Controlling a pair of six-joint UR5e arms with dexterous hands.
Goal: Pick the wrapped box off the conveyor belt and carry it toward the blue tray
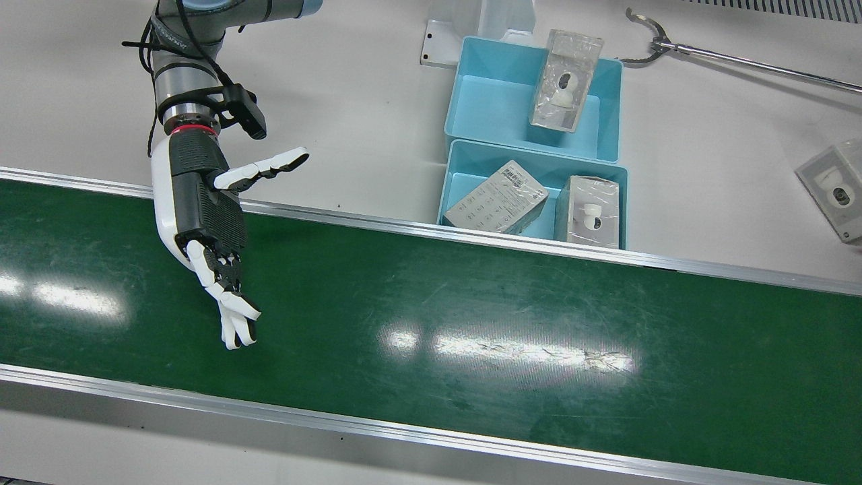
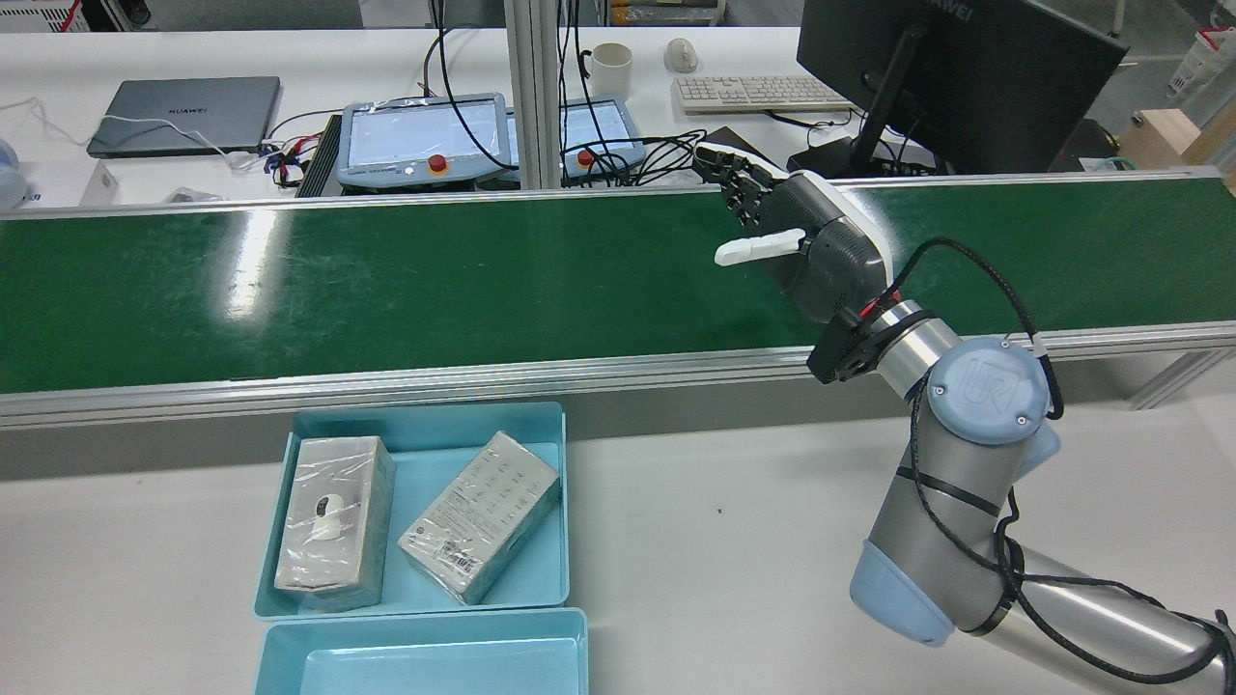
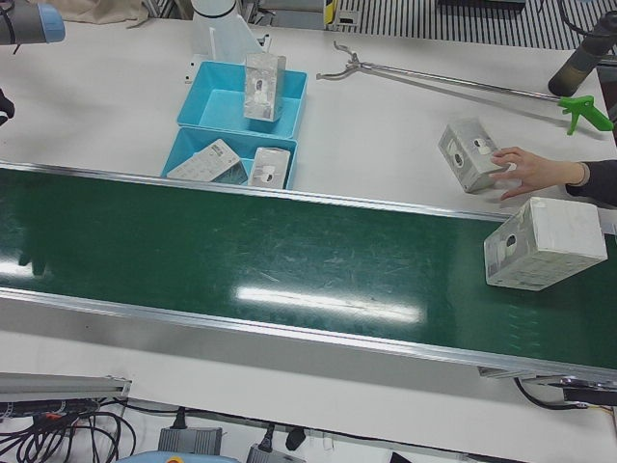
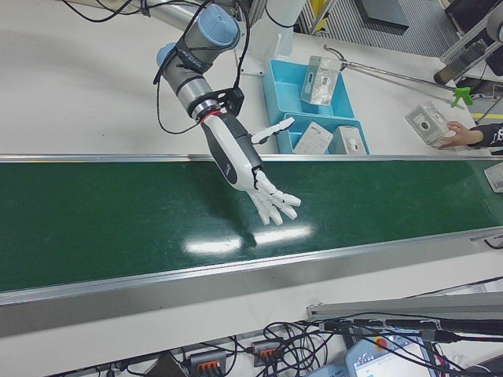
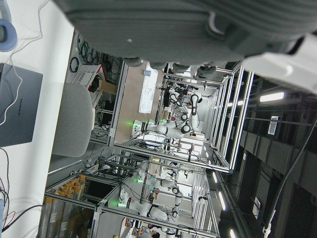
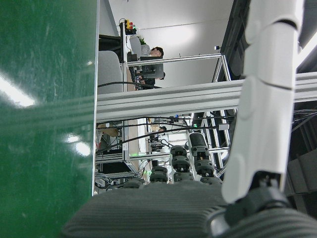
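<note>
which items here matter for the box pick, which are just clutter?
Job:
- wrapped box on the conveyor belt
- right hand, open over the belt
- blue tray

Clutter:
- boxes already in the trays
- reach-grabber tool
- person's hand holding another box
- laptop

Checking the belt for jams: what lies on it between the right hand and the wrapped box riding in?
Nothing: in the left-front view the green belt is bare up to the wrapped box; the front view shows bare belt beside the open right hand.

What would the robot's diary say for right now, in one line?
right hand: open, over belt | box: on belt, far end, untouched | trays: three boxes inside | left hand: state unclear
</note>
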